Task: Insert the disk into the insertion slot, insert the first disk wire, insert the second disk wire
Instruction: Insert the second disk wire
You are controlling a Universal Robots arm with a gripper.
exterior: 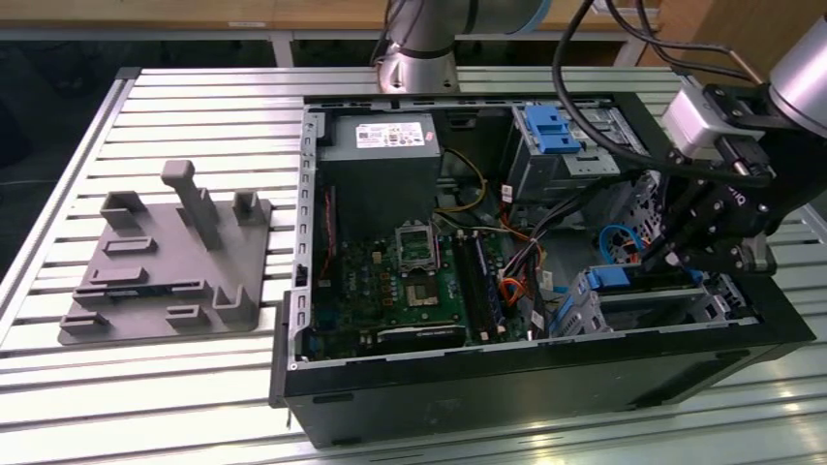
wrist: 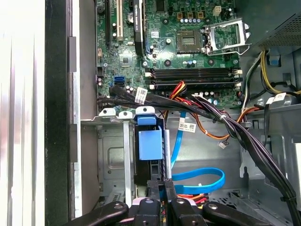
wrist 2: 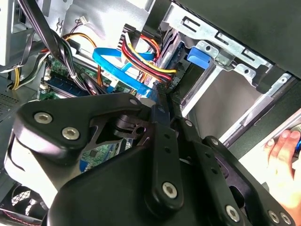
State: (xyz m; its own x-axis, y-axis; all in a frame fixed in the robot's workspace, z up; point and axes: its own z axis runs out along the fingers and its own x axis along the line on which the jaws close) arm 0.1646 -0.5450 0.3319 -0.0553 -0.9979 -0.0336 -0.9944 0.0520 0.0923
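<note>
The disk sits edge-up inside the insertion slot (exterior: 653, 312), its blue carrier (exterior: 605, 281) at the near right corner of the open computer case. In the first wrist view the blue carrier tab (wrist: 148, 142) stands between the silver cage walls (wrist: 113, 160). My gripper (exterior: 661, 262) reaches down into the case right behind the disk. Its fingers are pressed together in both wrist views (wrist: 162, 186) (wrist 2: 159, 96), pinching a disk wire's plug at the disk's end. A blue flat wire (wrist: 200, 176) loops to the fingertips, and red, yellow and black wires (wrist 2: 146, 63) end there too.
The green motherboard (exterior: 413, 281) fills the case's middle, with a grey power supply (exterior: 382, 136) and a grey bay with a blue latch (exterior: 549, 131) behind. A black cable bundle (wrist: 235, 127) crosses near the cage. A grey fixture (exterior: 168, 262) lies outside. A hand (wrist 2: 282, 148) rests beside the case.
</note>
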